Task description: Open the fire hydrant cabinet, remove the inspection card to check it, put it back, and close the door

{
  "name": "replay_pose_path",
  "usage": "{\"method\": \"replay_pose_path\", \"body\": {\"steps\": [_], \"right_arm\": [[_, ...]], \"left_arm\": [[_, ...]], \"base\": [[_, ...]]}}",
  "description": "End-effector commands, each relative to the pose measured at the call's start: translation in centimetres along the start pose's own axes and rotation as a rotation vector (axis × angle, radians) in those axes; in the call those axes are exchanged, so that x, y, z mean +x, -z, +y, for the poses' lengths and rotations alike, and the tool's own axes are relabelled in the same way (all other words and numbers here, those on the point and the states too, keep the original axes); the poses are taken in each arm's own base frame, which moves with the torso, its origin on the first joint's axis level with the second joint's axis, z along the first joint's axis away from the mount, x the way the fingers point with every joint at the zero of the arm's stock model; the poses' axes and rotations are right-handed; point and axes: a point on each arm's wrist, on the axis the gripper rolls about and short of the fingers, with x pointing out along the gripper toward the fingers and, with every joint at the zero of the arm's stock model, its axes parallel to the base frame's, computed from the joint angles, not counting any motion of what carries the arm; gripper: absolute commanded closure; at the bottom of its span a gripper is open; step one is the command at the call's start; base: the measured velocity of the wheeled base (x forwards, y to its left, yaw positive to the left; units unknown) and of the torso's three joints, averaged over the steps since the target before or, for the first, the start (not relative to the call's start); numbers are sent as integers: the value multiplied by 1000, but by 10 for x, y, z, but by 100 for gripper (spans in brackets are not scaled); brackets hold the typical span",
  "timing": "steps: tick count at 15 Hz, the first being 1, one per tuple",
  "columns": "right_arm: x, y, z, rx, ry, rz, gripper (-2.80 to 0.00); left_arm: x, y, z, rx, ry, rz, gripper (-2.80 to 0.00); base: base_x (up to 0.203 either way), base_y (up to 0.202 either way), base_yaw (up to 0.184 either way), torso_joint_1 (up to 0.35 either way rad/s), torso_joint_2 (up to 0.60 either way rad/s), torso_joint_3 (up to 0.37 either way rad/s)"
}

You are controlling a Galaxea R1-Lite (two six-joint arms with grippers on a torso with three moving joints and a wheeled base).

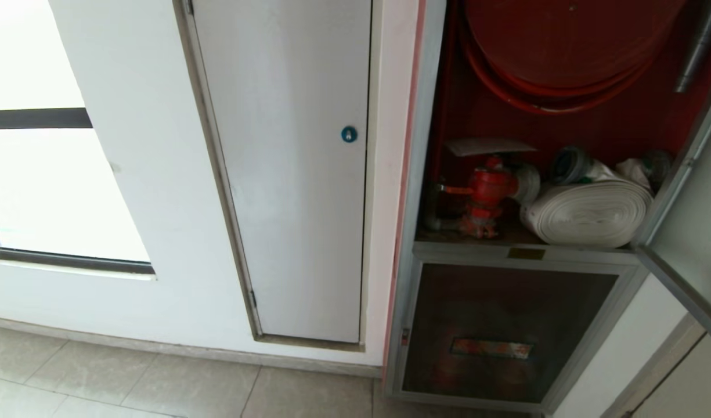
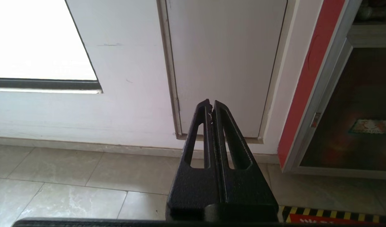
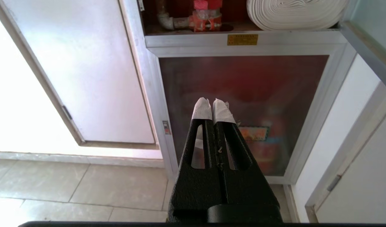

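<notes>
Open fire hydrant cabinet (image 1: pixel 416 174), card (image 1: pixel 487 146) atop valve (image 1: pixel 486 188)

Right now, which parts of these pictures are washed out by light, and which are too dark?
Head view: the bright window is blown out white; the red cabinet interior sits in shade. Left wrist view: window glare again. Right wrist view: the plain white door glows.
</notes>
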Motion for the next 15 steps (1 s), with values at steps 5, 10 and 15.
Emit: {"method": "replay_pose_path", "body": {"steps": [5, 10, 15], "right_arm": [[0, 0, 0, 1, -1, -1, 0], [0, 0, 0, -2, 0, -1, 0], [0, 0, 0, -5, -1, -1, 0]], "left_arm": [[1, 4, 0, -1, 3, 13, 0], [1, 4, 0, -15, -3, 14, 0], [1, 4, 0, -15, -2, 14, 0]], "base": [[-181, 0, 2, 3, 1, 2], [0, 0, 0, 5, 3, -1], [0, 0, 0, 0, 0, 0]]}}
